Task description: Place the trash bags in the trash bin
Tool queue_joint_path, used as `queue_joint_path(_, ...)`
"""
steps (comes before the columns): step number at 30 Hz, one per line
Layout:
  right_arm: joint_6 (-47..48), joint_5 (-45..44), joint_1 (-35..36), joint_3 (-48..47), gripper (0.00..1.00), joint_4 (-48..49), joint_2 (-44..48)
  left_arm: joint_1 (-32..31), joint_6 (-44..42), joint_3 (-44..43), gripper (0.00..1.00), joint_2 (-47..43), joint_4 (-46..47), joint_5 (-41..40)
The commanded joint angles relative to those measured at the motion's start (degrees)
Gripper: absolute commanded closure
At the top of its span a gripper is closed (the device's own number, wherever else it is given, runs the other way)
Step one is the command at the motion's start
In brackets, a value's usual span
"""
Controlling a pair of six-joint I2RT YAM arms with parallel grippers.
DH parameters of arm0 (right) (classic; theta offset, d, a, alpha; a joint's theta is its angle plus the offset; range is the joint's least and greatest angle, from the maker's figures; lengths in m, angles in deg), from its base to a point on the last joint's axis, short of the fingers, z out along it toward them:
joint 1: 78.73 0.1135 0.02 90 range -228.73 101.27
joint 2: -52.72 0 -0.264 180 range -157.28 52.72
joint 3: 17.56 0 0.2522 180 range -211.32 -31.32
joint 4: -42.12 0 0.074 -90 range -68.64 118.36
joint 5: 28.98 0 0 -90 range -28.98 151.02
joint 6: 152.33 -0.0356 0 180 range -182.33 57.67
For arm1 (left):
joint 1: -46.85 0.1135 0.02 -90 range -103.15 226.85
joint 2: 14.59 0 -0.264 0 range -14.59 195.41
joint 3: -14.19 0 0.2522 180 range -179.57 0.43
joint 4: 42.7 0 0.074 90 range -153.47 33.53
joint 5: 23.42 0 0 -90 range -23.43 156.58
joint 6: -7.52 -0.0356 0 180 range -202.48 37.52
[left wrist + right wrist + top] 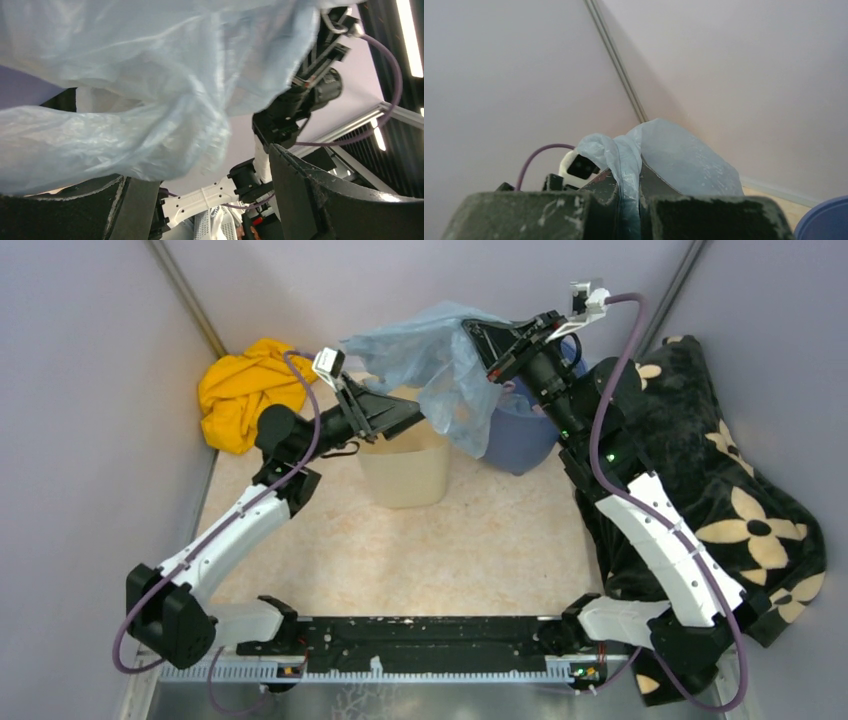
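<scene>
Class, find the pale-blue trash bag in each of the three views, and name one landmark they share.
Top external: trash bag upper centre, overlapping the trash bin.
Left wrist: trash bag fills the upper left.
Right wrist: trash bag lower centre, pinched between the fingers.
Shared landmark: the right gripper holding it.

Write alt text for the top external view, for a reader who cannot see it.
The right gripper, shut, holds a pale-blue trash bag up above a cream bin and a blue bucket. The open left gripper reaches over the bin, next to the bag. A yellow cloth lies back left; a dark flowered blanket lies right.
</scene>
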Motion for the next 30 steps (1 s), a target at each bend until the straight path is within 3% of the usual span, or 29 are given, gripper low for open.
queue_joint_path(1, 1.5, -0.9, 1.5, -1.1, 1.0, 3.5, 0.2, -2.0, -2.0, -2.2, 0.17, 2.7, 1.1, -6.1)
queue_joint_path(11, 2.7, 0.6, 2.3, 5.4, 1.0, -0.9, 7.8, -2.0, -6.9, -3.2, 0.16, 1.8, -1.7, -14.3)
queue_joint_path(21, -2.5, 11.1, 2.4, 12.1, 1.0, -2.4, 14.6, -2.0, -10.2, -5.6, 0.15, 3.5, -4.9, -18.2)
queue_joint_path(30, -3.4, 19.3, 6.0, 12.9, 1.0, -3.1, 13.7, -2.0, -10.0, -9.0, 0.16, 8.0, -5.0, -18.1)
